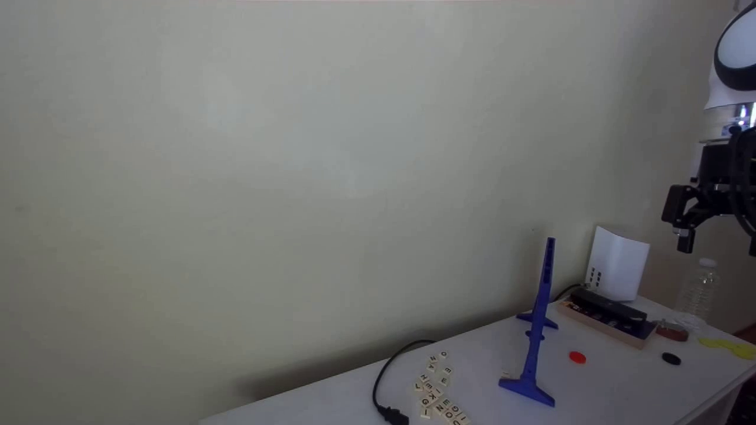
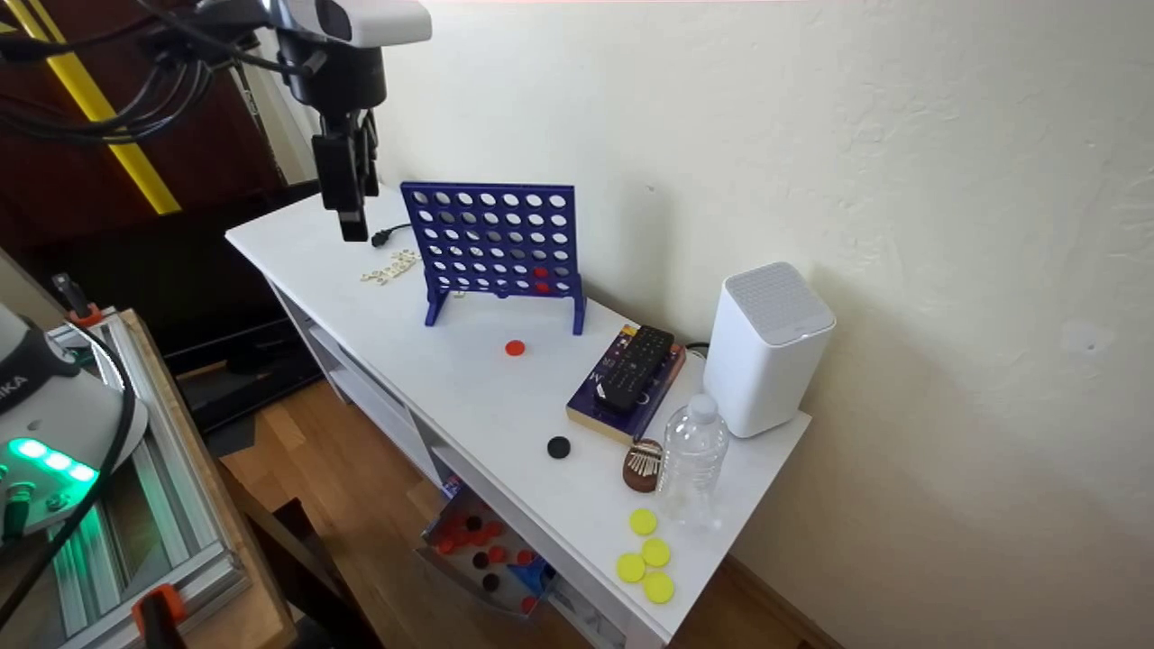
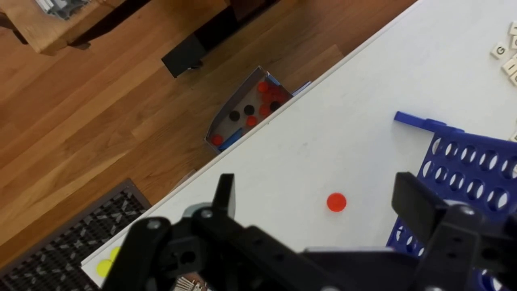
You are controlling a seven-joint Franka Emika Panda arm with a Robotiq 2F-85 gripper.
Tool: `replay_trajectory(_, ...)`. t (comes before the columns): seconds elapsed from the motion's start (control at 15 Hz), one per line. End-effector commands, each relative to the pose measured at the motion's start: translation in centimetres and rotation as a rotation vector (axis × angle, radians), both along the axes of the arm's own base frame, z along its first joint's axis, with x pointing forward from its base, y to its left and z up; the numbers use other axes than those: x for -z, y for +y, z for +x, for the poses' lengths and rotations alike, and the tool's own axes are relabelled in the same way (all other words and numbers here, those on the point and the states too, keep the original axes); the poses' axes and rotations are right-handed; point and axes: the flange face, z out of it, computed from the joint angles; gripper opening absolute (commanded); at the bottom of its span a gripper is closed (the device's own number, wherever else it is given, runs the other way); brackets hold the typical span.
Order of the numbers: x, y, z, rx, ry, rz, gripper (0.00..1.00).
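My pincer (image 3: 315, 193) hangs wide and empty above the tabletop (image 3: 319, 141), seemingly pre-grasp; taking the red disc (image 3: 336, 202) there would call for descending.

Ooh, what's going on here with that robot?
The robot's gripper is open and holding nothing, hanging above the white table. The wrist view shows a red disc lying on the table below, untouched. A blue game rack stands upright nearby, with two red discs stacked low in it. A black disc and four yellow discs lie further along the table, and small letter tiles lie on the other side of the rack.
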Motion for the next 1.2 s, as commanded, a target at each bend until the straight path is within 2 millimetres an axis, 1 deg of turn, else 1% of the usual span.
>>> replay_trajectory(0.0, 2.8, -0.1, 1.8, -0.032, 0.039, -0.014, 1.0)
replay_trajectory(0.53, 9.3, -3.4, 5.7, -0.09, 0.029, -0.029, 1.0)
replay_trajectory(0.8, 12.5, -3.9, 8.1, -0.142, 0.058, -0.017, 1.0)
replay_trajectory(1.13, 16.1, -4.2, 10.7, -0.154, 0.095, 0.023, 1.0)
